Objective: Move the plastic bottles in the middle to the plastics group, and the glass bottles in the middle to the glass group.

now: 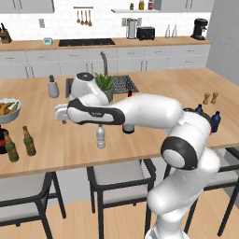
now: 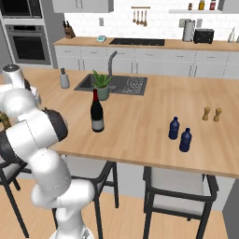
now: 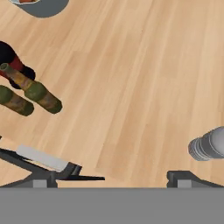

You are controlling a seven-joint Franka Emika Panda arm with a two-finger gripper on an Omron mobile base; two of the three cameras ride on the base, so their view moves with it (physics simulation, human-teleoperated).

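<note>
Fingers (image 3: 181, 177) stand wide apart with nothing between them, over bare table (image 3: 131, 87) and looking almost straight down.

The clear water bottle (image 3: 208, 144) is the nearest task thing. In the hand view it lies to the right, just beyond the right finger tip and outside the gap. It stands upright, so its long axis runs up toward the camera and it shows mostly as a ringed base and lower body. By my reading, the hand must shift sideways toward the bottle and turn to close across the body, since a grip from above would meet only the cap. The bottle is light and slim, and could tip if one finger touches it first.

On the opposite side of the hand view are the two olive-brown beer bottles (image 3: 41, 94), side by side and close to touching. The dark bottle with red markings (image 3: 11, 61) is just beyond them, and the fruit bowl (image 3: 41, 6) sits at the top edge. The glass group appears to have one beer bottle more already (a judgement from how they lie).

The left base view shows the water bottle standing just under the outstretched forearm, well apart from the glass group.

The right base view adds what the arm hides elsewhere. The tall wine bottle (image 2: 96, 114) is in full view mid-table, near the potted plant (image 2: 101, 84). The two dark blue bottles (image 2: 179, 134) stand well to its right, short of the wooden shakers (image 2: 211, 114). That is a long carry for the water bottle.
</note>
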